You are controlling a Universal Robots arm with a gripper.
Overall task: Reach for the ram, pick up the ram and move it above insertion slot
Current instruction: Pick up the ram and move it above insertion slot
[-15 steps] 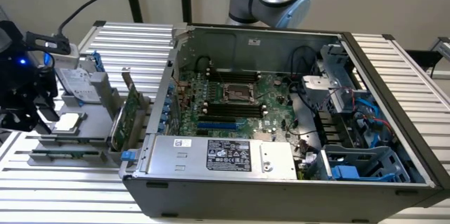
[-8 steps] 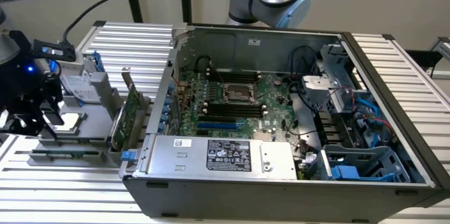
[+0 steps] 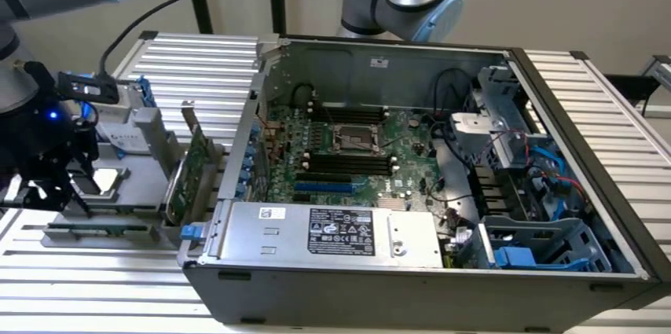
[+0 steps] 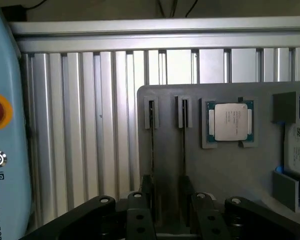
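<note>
At the exterior view's left, my gripper [image 3: 50, 196] hangs above the parts tray [image 3: 124, 189], the ram [image 3: 97, 230] lying along the tray's near edge, lower left of the frame. An expansion card [image 3: 187, 177] stands between tray and open computer case [image 3: 419, 287], which takes centre and right; inside, the motherboard [image 3: 346, 153] lies behind the power supply [image 3: 325, 232]. On the tray, a processor [image 4: 229, 121] sits beside two slots [image 4: 151, 112].
</note>
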